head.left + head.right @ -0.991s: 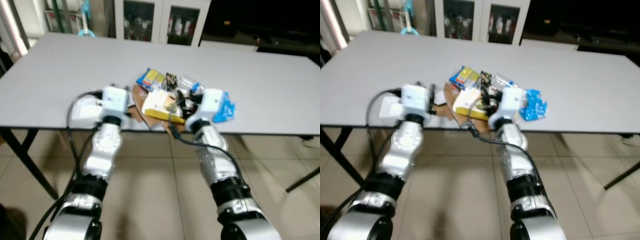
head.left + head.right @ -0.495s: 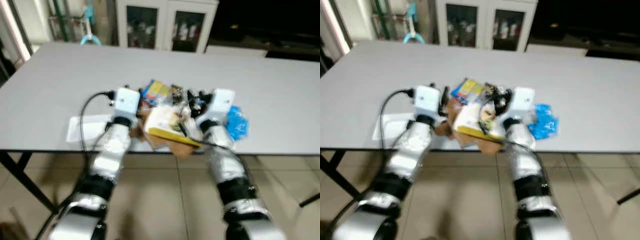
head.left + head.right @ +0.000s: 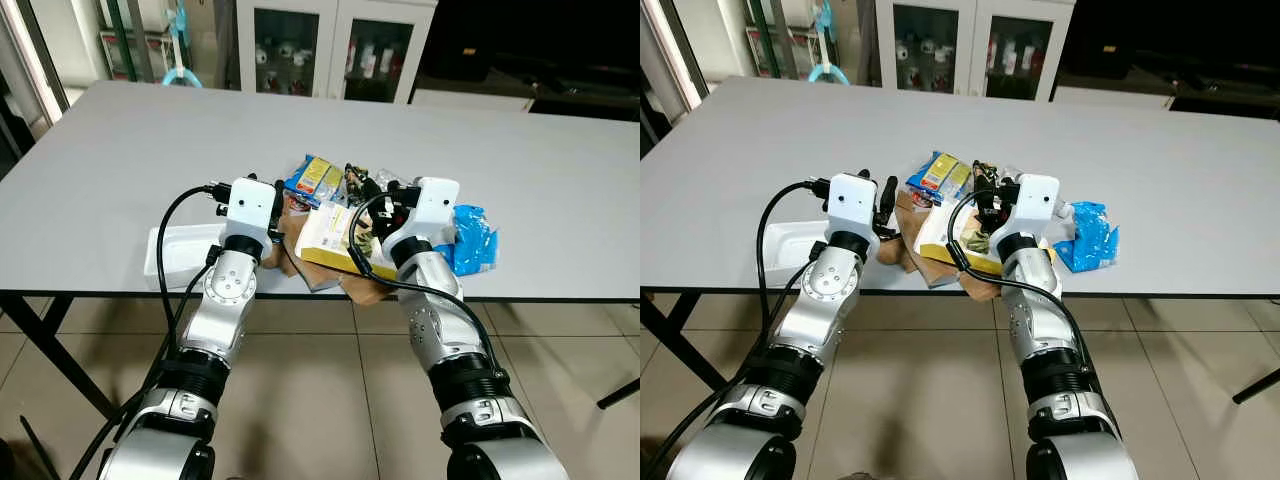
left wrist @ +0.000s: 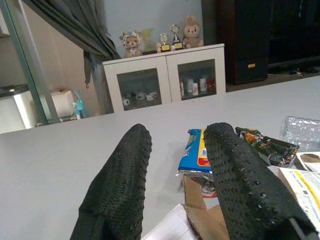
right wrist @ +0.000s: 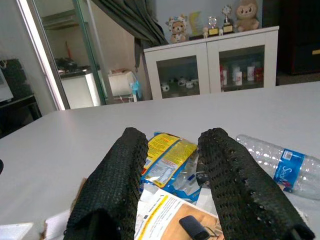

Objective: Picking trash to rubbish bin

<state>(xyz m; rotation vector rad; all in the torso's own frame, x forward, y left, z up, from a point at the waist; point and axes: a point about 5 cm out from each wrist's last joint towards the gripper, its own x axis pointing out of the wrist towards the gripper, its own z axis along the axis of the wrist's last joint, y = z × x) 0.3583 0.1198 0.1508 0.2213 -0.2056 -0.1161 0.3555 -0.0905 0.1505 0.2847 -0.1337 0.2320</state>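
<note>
Both arms reach over the near edge of the grey table [image 3: 120,150], left gripper [image 4: 175,170] and right gripper [image 5: 170,170] each spread with nothing between the fingers, flanking the trash pile [image 3: 345,215] at twelve o'clock, likely to scoop it; a white tray [image 3: 175,255] sits at nine

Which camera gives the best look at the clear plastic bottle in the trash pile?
The right wrist view: the clear plastic bottle lies on its side past the right gripper, blue label readable. The left wrist view catches just one crinkled end at the frame edge. In both eye views the right arm mostly hides it.
</note>
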